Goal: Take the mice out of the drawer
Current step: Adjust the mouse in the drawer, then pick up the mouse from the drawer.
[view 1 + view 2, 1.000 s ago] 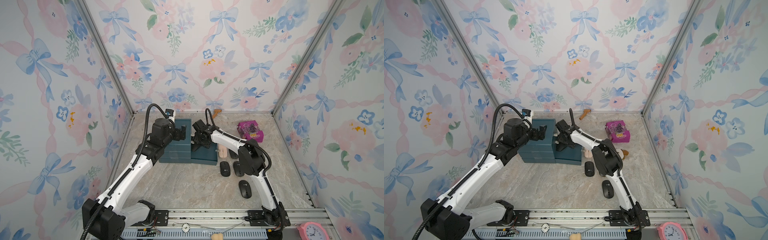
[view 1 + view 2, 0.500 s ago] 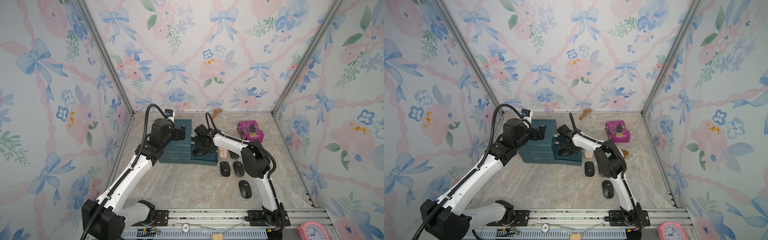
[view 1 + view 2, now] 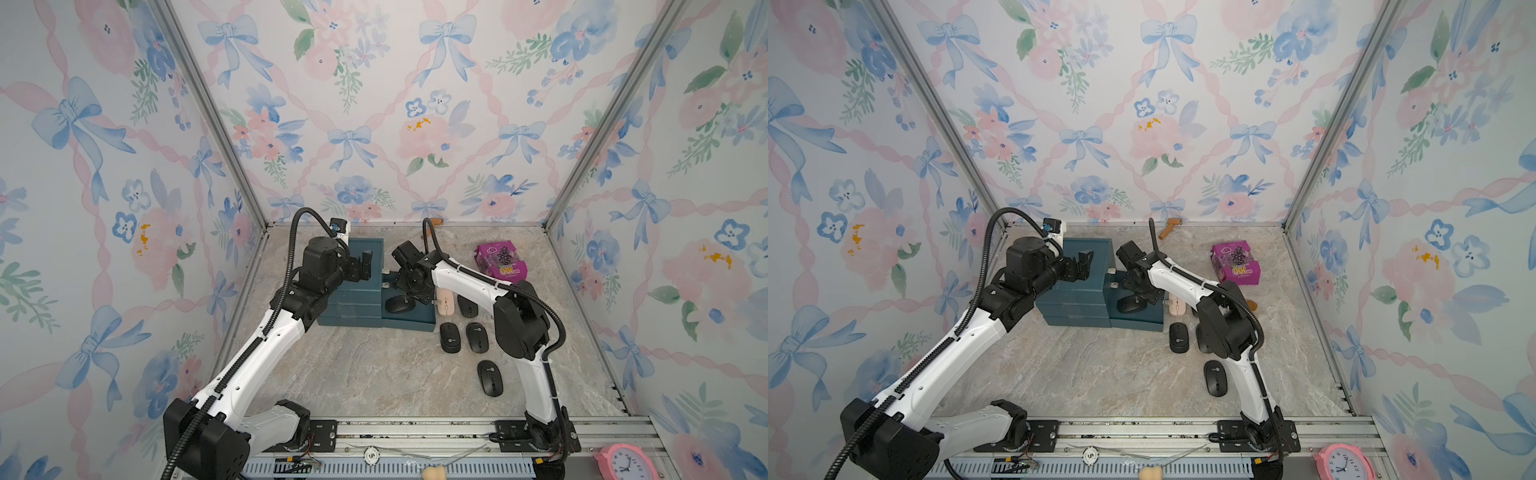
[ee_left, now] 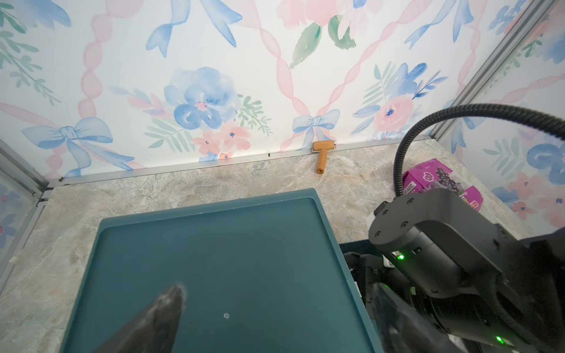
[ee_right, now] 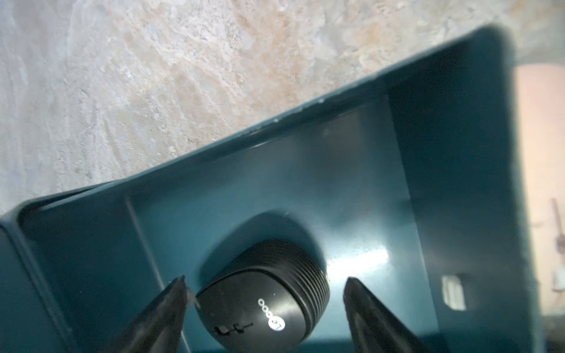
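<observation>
Straddling black mouse [image 5: 263, 305] in drawer [image 5: 305, 171] | right claw [image 5: 266, 278] apart | white logo [image 5: 270, 314] unreadable | purple pack [image 3: 500, 259] reads "100"

One black mouse [image 5: 263, 308] lies in the drawer [image 5: 428, 152], between the right end effector's [image 5: 266, 278] tips. A pink mouse [image 3: 444, 302] and four black mice [image 3: 450, 337] lie outside, beside it.

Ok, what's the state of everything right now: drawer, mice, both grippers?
Drawer: pulled open.
Black mouse inside it: lying flat, ungripped.
Right gripper: open, straddling that mouse.
Left gripper: open, empty, over the drawer unit.
Pink mouse: out, on the table.
Four black mice: out, on the table.
</observation>
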You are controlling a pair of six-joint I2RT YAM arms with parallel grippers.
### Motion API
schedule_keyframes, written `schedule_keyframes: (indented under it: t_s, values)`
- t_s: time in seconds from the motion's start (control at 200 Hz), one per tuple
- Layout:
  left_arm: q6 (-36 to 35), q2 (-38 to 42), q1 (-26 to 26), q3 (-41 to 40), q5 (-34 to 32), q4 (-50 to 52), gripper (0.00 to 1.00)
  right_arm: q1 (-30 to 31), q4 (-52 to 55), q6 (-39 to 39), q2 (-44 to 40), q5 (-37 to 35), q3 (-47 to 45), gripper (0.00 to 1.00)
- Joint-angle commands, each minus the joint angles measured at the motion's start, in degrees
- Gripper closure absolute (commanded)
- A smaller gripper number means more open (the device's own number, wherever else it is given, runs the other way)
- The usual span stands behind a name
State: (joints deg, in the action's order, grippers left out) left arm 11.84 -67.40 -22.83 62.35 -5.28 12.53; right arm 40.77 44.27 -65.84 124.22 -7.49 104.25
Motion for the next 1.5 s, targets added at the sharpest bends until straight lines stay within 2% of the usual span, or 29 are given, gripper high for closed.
schedule_keyframes:
  t_s: [0.0, 0.32, 0.52, 0.805, 1.005, 1.245, 1.375, 1.495]
  values:
    - [-0.6, 0.3, 0.3, -0.1, 0.8, 0.1, 0.02, 0.1, 3.6, -5.9, -2.8, -0.1, 0.3, 0.18]
    - [-1.7, -0.9, 0.3, 0.7, 2.4, -0.5, 0.02, 1.3, 3.4, -15.0, -4.4, 2.7, -1.4, 0.19]
    - [-2.3, -1.3, 0.3, 1.4, 3.1, -0.7, 0.02, 1.5, 2.1, -19.3, -2.0, 6.7, -0.2, 0.20]
    - [-2.4, -1.0, 0.9, 1.1, 2.9, -0.7, 0.02, 1.9, 1.3, -24.7, -0.2, 8.9, 0.1, 0.21]
    - [-2.3, -0.9, 1.1, 1.1, 2.7, -0.7, 0.02, 2.0, 6.1, -25.1, 3.5, 9.5, 4.8, 0.21]
    - [-2.1, -1.0, 1.2, 1.2, 2.5, -0.6, 0.02, 1.6, 4.0, -26.6, 5.9, 9.8, 5.1, 0.23]
    - [-1.9, -0.9, 1.2, 1.1, 2.3, -0.7, 0.02, 0.8, 6.1, -25.5, 8.1, 7.7, 8.2, 0.24]
    - [-1.8, -0.6, 1.3, 0.9, 1.8, -0.6, 0.02, 0.5, 12.4, -22.0, 11.3, 3.0, 14.4, 0.25]
